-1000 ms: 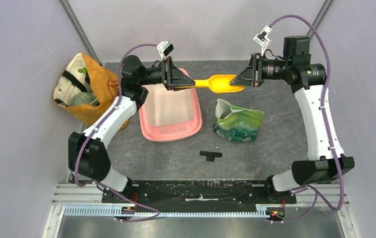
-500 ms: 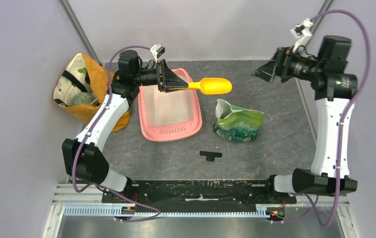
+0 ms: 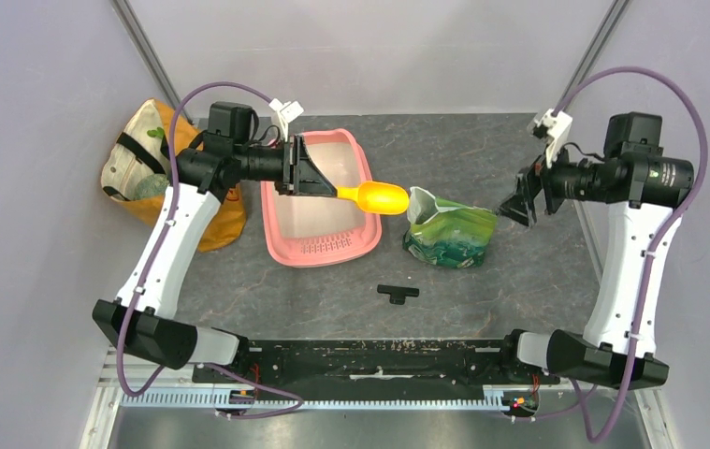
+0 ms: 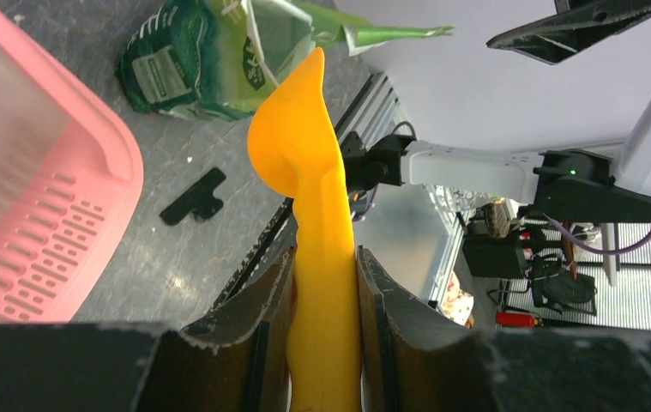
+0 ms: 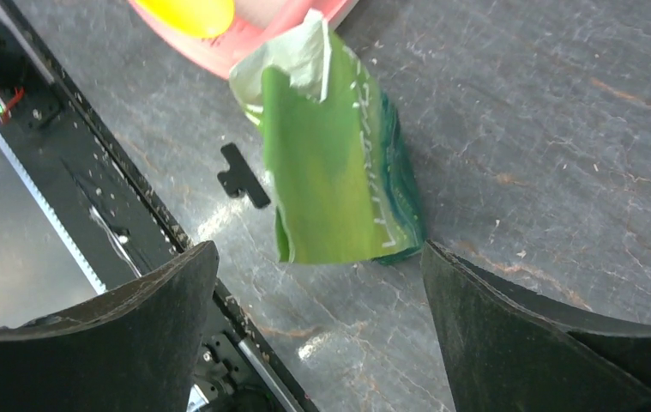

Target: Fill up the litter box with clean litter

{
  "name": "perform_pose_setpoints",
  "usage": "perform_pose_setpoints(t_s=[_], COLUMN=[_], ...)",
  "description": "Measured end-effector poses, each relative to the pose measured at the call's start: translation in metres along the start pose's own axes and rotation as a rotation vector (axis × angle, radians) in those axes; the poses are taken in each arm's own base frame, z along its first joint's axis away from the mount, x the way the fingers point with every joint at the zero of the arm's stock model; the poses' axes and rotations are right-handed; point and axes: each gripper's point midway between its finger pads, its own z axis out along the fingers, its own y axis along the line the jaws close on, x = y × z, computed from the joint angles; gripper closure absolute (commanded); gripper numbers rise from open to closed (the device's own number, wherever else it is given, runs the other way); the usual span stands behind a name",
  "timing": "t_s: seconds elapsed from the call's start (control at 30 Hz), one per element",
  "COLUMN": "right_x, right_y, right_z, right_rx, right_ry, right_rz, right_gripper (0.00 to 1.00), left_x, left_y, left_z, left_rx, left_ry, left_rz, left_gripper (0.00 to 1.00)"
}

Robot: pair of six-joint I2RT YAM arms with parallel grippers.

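The pink litter box (image 3: 325,246) lies left of centre, its pale inside bare. My left gripper (image 3: 335,191) hovers over its right side, shut on the handle of an orange scoop (image 3: 379,197). The scoop's bowl reaches toward the open top of a green foil bag (image 3: 449,234). In the left wrist view the scoop (image 4: 304,129) stands between both fingers of the gripper (image 4: 326,266). My right gripper (image 3: 517,208) hangs open just right of the bag, holding nothing. Its wrist view shows the bag (image 5: 339,163) beyond the wide-apart gripper (image 5: 319,249). The litter is hidden.
An orange-tan fabric bag (image 3: 159,173) stands against the left wall beside the litter box. A small black T-shaped piece (image 3: 398,293) lies on the grey tabletop in front of the green bag. The black base rail (image 3: 369,355) runs along the near edge.
My right gripper let go of the scoop's bowl, opened, and swung away to the right of the green bag. My left arm carried the scoop nearer, toward the bag's top.
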Motion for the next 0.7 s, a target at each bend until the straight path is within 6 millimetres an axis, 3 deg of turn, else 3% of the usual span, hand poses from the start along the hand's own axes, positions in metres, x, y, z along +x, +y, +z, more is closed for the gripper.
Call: perform_pose_setpoints(t_s=[0.3,0.5,0.7], right_x=[0.058,0.079,0.085], right_y=[0.024,0.013,-0.001], right_z=[0.018,0.038,0.058], right_rx=[-0.117,-0.129,-0.143], right_ry=[0.062,0.059,0.037], right_rz=[-0.040,-0.021,-0.049], right_gripper=[0.08,0.17,0.42], left_x=[0.008,0.003,-0.002], left_y=[0.001,-0.003,0.008], left_z=[0.015,0.027,0.052], left_rx=[-0.104,-0.130,-0.183], left_ry=[0.052,0.058,0.091], left_rz=[0.040,0.074,0.077], left_gripper=[0.98,0.98,0.98])
